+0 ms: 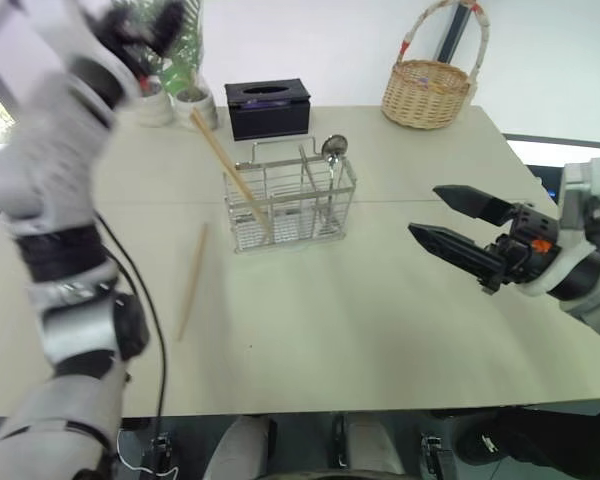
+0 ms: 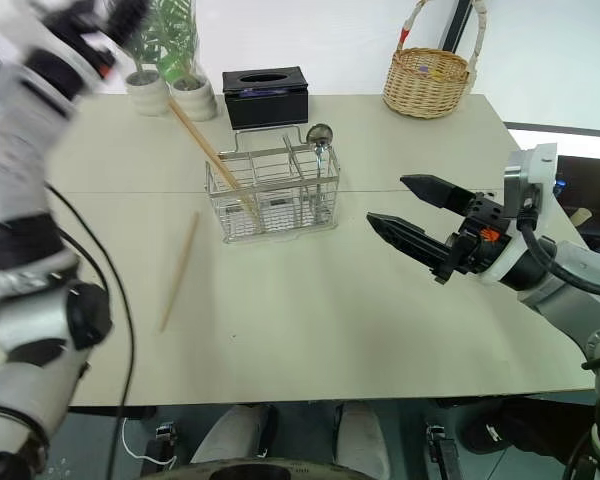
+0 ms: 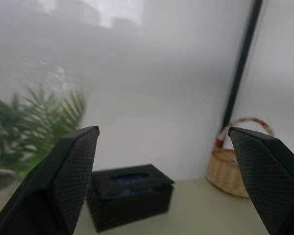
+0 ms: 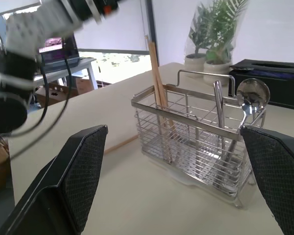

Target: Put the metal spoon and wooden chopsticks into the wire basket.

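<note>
Here the left hand [image 1: 145, 30] was seen raised high near the potted plants [image 1: 175, 95], its two black fingers spread wide in the left wrist view with nothing between them. The right hand [image 2: 412, 213] was held level above the surface [image 1: 380, 330], to the right of the wire basket [image 1: 290, 205], likewise fully spread and empty. In the basket's left-hand compartment two of the wooden chopsticks [image 1: 230, 170] were found leaning, their upper ends sticking out toward the plants, while the metal spoon [image 1: 333, 150] was stood in the right-hand compartment with its round bowl above the rim. A third chopstick [image 1: 192, 282] was left lying flat on the surface, just left of the basket and apart from it. This stick was judged to be light, stiff and thin, likely to roll or slide when pressed, and awkward to lift because it lay flush with the surface. A pinch near its middle, across its width, was judged the surest hold, so that it would not tip when raised. Farther back a black tissue box [image 1: 268, 107] and a wicker basket [image 1: 430, 90] were seen, uninvolved.
</note>
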Tool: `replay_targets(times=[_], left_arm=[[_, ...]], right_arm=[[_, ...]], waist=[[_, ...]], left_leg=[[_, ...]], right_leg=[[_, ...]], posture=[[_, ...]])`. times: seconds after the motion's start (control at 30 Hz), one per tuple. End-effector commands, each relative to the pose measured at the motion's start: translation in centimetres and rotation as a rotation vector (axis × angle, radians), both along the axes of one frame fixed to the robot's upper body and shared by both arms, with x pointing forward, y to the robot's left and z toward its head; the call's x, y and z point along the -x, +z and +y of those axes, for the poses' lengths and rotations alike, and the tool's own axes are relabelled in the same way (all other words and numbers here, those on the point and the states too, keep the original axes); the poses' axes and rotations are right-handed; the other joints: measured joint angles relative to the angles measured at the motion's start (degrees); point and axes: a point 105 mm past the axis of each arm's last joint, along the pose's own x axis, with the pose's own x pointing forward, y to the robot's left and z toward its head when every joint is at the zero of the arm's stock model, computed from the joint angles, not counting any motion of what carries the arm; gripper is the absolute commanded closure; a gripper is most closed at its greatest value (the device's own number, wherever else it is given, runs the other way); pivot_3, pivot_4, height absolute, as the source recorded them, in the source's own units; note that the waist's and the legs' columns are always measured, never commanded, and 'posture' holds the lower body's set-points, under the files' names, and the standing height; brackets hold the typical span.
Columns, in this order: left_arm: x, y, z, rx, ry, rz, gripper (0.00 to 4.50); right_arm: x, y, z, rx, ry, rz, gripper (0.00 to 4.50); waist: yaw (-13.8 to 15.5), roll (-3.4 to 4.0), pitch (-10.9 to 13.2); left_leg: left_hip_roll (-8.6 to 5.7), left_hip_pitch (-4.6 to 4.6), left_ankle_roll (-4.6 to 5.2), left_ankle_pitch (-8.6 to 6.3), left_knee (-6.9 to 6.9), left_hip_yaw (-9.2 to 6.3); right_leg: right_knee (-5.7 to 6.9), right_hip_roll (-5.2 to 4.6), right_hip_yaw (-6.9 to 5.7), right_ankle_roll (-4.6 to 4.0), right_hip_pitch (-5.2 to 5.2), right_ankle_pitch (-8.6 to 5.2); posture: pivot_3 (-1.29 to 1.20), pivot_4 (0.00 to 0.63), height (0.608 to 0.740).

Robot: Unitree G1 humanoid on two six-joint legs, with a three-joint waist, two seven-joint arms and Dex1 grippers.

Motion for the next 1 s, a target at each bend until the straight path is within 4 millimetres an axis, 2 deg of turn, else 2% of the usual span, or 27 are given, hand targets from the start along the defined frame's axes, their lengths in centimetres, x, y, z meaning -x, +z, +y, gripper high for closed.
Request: replay_targets(times=[0.03,0.13,0.23,0.33,0.6,0.77,0.9,1.0], left_arm=[[-1.4,-5.1,2.8,-0.142,0.115,0.302,0.05],[-1.1,-9.8,3.8,-0.244,0.135,0.515,0.05],[-0.3,-13.6,2.9,-0.262,0.073,0.68,0.05],[0.0,-16.2,1.2,-0.214,0.022,0.803,0.05],[0.5,-20.0,-3.2,-0.257,-0.116,0.95,0.05],[1.1,-23.6,-3.7,-0.278,-0.114,1.099,0.05],[1.2,-24.7,-4.6,-0.289,-0.139,1.14,0.05],[0.8,-25.3,-4.3,-0.291,-0.107,1.154,0.05]], right_arm=[[0.0,0.5,0.2,0.004,0.021,-0.039,0.0],[0.1,0.1,0.4,0.019,0.035,-0.037,0.0],[0.0,-0.1,0.5,0.02,0.04,-0.031,0.0],[-0.1,-0.1,0.6,0.019,0.043,-0.03,0.0],[0.1,-0.4,1.0,0.007,0.041,-0.022,0.0],[0.2,-0.4,0.8,-0.007,0.02,-0.018,0.0],[0.4,-0.5,0.9,-0.013,0.011,-0.017,0.0],[0.5,-0.4,0.9,-0.017,0.006,-0.019,0.0]], waist=[[0.0,0.08,0.0],[0.2,0.05,0.0],[0.4,-0.33,0.1],[0.4,-0.36,0.1],[0.0,-0.28,0.1],[0.1,-0.24,0.1],[0.2,-0.25,0.1],[0.1,-0.25,0.1]], left_leg=[[0.0,0.03,0.01,-0.01,-0.01,0.01],[-0.01,0.01,0.0,0.0,-0.01,-0.02],[0.0,-0.11,-0.03,0.01,0.06,-0.11],[-0.02,-0.14,-0.04,0.01,0.08,-0.11],[0.0,-0.13,-0.05,0.01,0.03,-0.07],[0.01,-0.1,-0.06,0.01,0.03,-0.05],[0.0,-0.11,-0.06,0.01,0.04,-0.05],[0.0,-0.12,-0.06,0.01,0.05,-0.05]], right_leg=[[0.02,0.0,0.01,0.0,0.01,0.0],[0.2,0.0,0.04,-0.01,-0.08,-0.01],[0.32,-0.01,0.04,-0.03,-0.19,-0.01],[0.32,-0.18,0.06,-0.03,-0.21,-0.01],[0.29,-0.21,0.08,-0.03,-0.23,-0.01],[0.29,-0.21,0.09,-0.03,-0.21,-0.01],[0.29,-0.22,0.09,-0.03,-0.2,-0.01],[0.29,-0.23,0.09,-0.03,-0.21,-0.01]], posture=[[0.0,0.15,0.65],[0.0,0.15,0.65],[0.0,0.15,0.65],[0.0,0.15,0.65],[0.0,0.15,0.65],[0.0,0.15,0.65],[0.0,0.15,0.65],[0.0,0.15,0.65]])
